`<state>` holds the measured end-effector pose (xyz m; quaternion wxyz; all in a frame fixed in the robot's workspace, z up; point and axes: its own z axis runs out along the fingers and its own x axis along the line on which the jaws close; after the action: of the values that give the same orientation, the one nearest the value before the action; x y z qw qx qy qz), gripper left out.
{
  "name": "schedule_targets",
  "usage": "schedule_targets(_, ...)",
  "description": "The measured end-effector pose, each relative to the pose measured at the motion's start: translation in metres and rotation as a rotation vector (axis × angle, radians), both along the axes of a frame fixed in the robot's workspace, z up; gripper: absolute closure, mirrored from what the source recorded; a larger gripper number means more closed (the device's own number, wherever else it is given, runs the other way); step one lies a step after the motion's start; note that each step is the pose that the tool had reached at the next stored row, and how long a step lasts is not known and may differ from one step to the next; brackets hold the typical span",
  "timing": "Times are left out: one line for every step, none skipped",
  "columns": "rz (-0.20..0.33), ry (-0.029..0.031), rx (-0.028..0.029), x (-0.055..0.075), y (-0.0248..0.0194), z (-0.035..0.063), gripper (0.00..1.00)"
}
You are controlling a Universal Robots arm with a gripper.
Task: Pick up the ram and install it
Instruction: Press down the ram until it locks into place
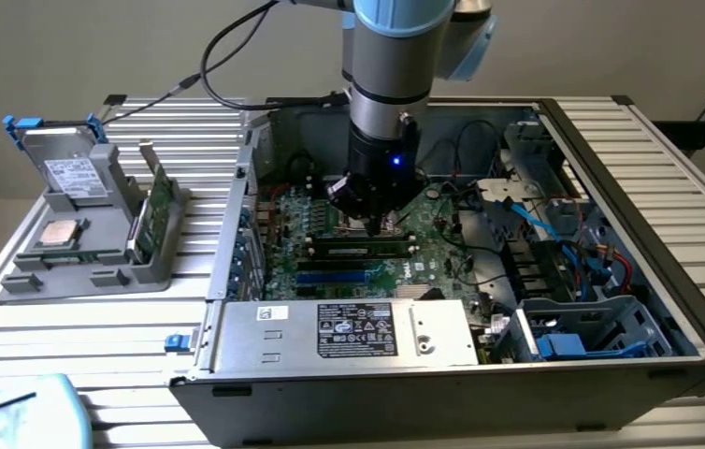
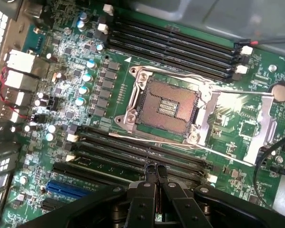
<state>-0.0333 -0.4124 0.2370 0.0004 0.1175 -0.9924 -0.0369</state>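
We see the gripper (image 2: 155,172) clenched, holding nothing, hiding part of the ram (image 1: 359,248), which lies seated lengthwise in its slot (image 2: 133,154).

One open computer case (image 1: 652,178) on a slatted table (image 1: 103,327), holding one motherboard (image 2: 256,118) with one empty processor socket (image 2: 166,107). Two banks of black memory slots (image 2: 175,47), four visible in the far bank. One coin cell (image 2: 280,91). One grey parts tray (image 1: 91,271) carrying one green card (image 1: 155,210).
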Motion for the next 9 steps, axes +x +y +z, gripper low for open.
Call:
schedule_targets(-0.015, 0.0, 0.0, 0.0, 0.0, 0.0, 0.89)
schedule_targets(-0.03, 0.0, 0.0001, 0.0, 0.0, 0.0, 0.89)
schedule_targets(-0.045, 0.0001, 0.0, 0.0, 0.0, 0.0, 0.89)
schedule_targets(-0.059, 0.0, 0.0, 0.0, 0.0, 0.0, 0.89)
schedule_targets(-0.075, 0.0001, 0.0, 0.0, 0.0, 0.0, 0.89)
schedule_targets(-0.09, 0.0, 0.0, 0.0, 0.0, 0.0, 0.89)
schedule_targets(-0.104, 0.0, 0.0, 0.0, 0.0, 0.0, 0.89)
schedule_targets(-0.12, 0.0, 0.0, 0.0, 0.0, 0.0, 0.89)
schedule_targets(-0.134, 0.0, 0.0, 0.0, 0.0, 0.0, 0.89)
